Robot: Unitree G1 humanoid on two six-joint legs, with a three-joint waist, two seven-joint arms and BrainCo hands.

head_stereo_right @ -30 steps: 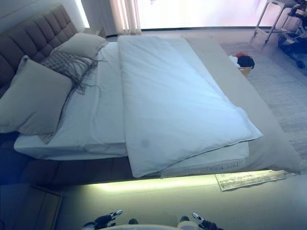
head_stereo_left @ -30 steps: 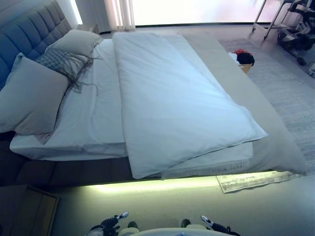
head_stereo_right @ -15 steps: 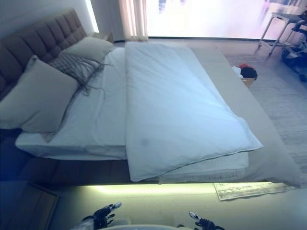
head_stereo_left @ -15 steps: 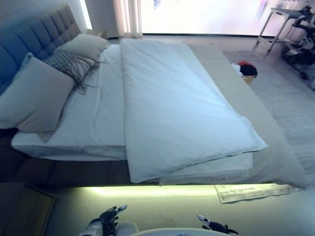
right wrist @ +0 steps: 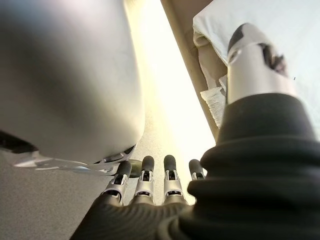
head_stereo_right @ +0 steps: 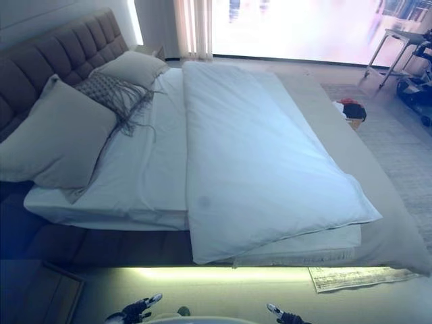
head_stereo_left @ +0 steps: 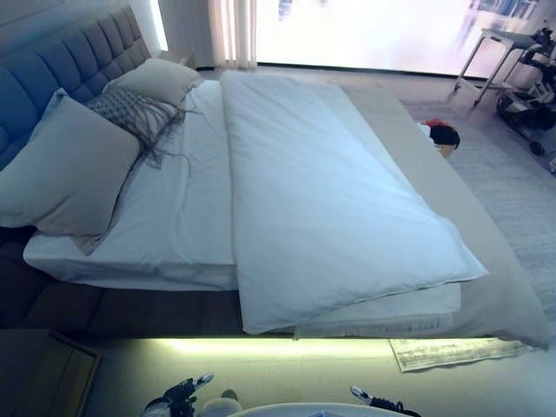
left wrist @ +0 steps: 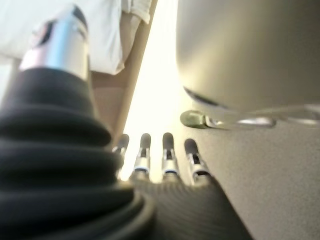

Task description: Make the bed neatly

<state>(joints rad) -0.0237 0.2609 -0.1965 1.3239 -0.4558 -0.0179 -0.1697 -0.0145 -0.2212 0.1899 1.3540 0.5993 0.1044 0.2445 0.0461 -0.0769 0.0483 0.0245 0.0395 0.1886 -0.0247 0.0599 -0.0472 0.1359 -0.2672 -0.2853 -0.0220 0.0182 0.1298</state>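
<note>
Nearest to us, at the bottom edge of the eye views, our left hand [head_stereo_left: 178, 399] and right hand [head_stereo_left: 375, 402] hang low over the floor beside the bed, well apart from the bedding; each wrist view shows the fingers [left wrist: 167, 161] straight and relaxed in a row, holding nothing, and the right hand's fingers [right wrist: 144, 178] lie the same way. Just beyond them a strip of warm light [head_stereo_left: 278, 347] glows from under the bed frame, and a pale fringed rug [head_stereo_left: 456, 352] pokes out near the foot-end corner on our right. Above that sits the bed [head_stereo_right: 101, 246] with its dark base, and on it a white duvet [head_stereo_left: 330, 191] lies folded in a long band running across the mattress from the near edge to the far edge, its near corner hanging slightly over the side. To the duvet's left the white sheet [head_stereo_left: 178, 208] is bare and a little creased. A beige bedspread [head_stereo_left: 469, 234] shows beyond the duvet on the right, draping down at the foot end. At the head end, on our left, a large pale pillow [head_stereo_left: 65, 169] leans on the tufted headboard [head_stereo_right: 61, 50], with a grey fringed cushion [head_stereo_left: 130, 109] beside it and another pale pillow [head_stereo_left: 156, 78] further off. Far right, a small basket of dark and red items [head_stereo_left: 443, 136] stands on the carpet past the bed.
</note>
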